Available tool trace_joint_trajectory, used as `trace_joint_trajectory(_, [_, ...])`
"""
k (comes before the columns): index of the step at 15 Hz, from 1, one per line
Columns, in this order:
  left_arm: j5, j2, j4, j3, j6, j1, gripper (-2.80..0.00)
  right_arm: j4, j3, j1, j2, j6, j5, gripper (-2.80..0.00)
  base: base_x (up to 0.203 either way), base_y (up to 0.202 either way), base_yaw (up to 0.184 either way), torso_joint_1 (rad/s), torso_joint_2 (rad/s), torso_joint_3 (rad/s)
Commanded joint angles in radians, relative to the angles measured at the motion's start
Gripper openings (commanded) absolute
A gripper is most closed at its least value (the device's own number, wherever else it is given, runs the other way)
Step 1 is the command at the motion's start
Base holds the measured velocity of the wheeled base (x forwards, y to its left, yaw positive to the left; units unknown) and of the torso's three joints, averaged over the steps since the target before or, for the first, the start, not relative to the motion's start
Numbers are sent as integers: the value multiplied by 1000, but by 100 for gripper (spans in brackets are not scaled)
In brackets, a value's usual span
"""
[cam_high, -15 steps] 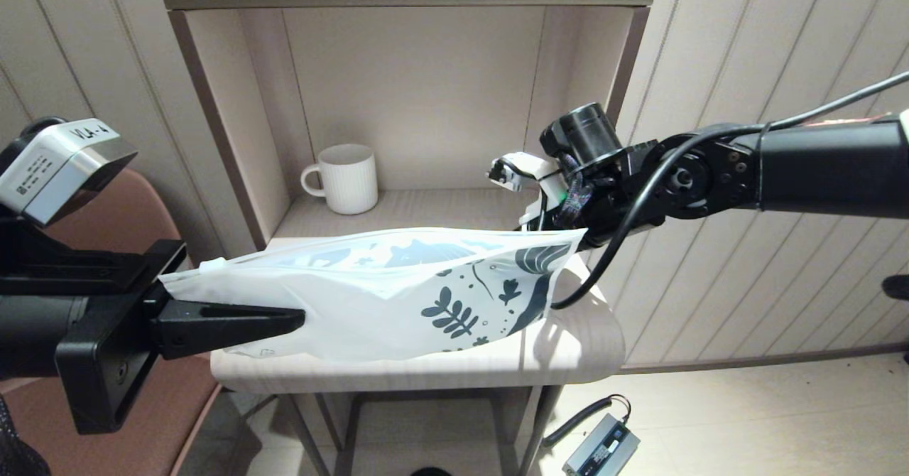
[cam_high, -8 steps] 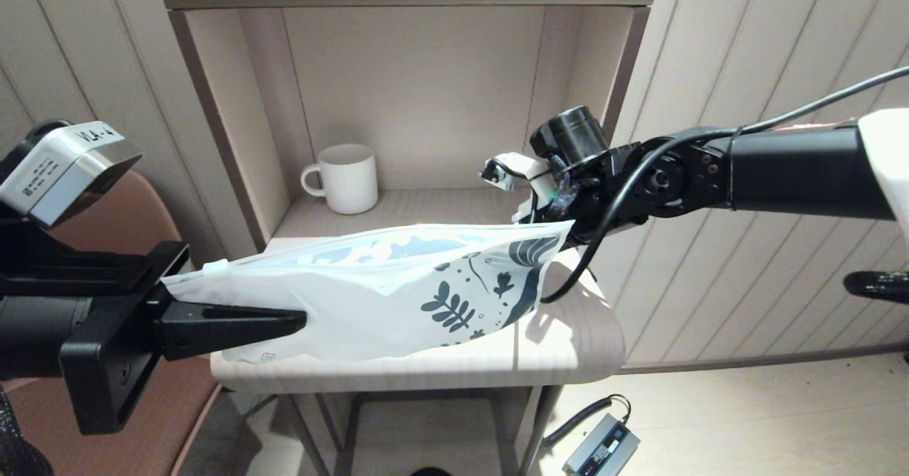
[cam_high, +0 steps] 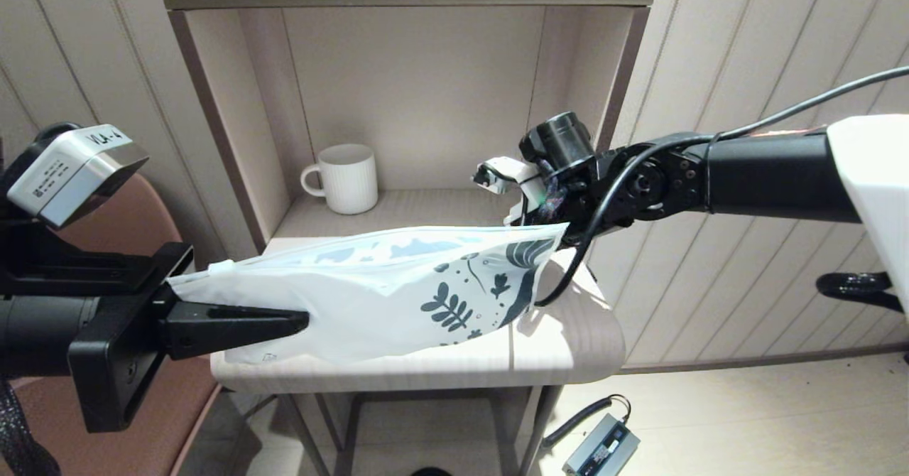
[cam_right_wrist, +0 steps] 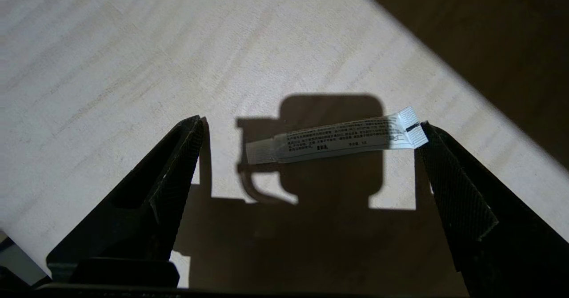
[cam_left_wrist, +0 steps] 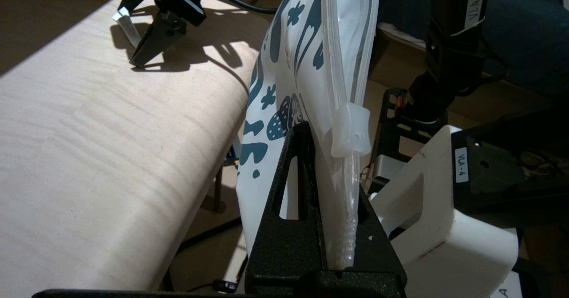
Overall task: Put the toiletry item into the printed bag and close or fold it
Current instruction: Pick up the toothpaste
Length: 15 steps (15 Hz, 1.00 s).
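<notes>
The printed bag (cam_high: 398, 284) hangs over the table, white with teal leaf prints at its right end. My left gripper (cam_high: 302, 320) is shut on its zip end (cam_left_wrist: 331, 155), just below the clear slider (cam_left_wrist: 353, 129). The toiletry item (cam_right_wrist: 338, 140), a small white tube with small print, lies on the table top. My right gripper (cam_right_wrist: 311, 123) is open above it, one fingertip (cam_right_wrist: 424, 129) at the tube's end. In the head view the bag hides the tube and the right fingers; only the right wrist (cam_high: 568, 185) shows.
A white ribbed mug (cam_high: 348, 177) stands at the back left inside the shelf niche. The small table (cam_high: 568, 348) has a rounded front edge. A brown chair (cam_high: 142, 419) is at the left. A grey power adapter (cam_high: 600, 451) lies on the floor.
My right arm has moved left and a little lower over the table behind the bag. The bag's printed end has shifted left with it. My left gripper has edged slightly right.
</notes>
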Motion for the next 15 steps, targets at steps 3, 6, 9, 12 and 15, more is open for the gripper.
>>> trace_joint_trajectory(3, [-5, 4, -1, -1, 1, 0, -280, 6, 16, 1, -15, 2, 0, 0, 0, 0, 0, 0, 0, 0])
trace_joint_trajectory(6, [-5, 4, -2, -2, 2, 0, -280, 7, 32, -8, -50, 2, -6, 0, 0, 0, 0, 0, 0, 0])
trace_joint_trajectory(9, [-5, 4, -2, -1, 1, 0, -280, 7, 58, -7, -68, 2, -9, 0, 0, 0, 0, 0, 0, 0])
trace_joint_trajectory(12, [-4, 5, -2, -1, 1, 0, -280, 7, 81, -6, -104, 2, -10, 0, 0, 0, 0, 0, 0, 0])
trace_joint_trajectory(15, [-4, 14, -2, -1, 1, 0, -280, 6, 139, 2, -139, 10, -9, 0, 0, 0, 0, 0, 0, 0])
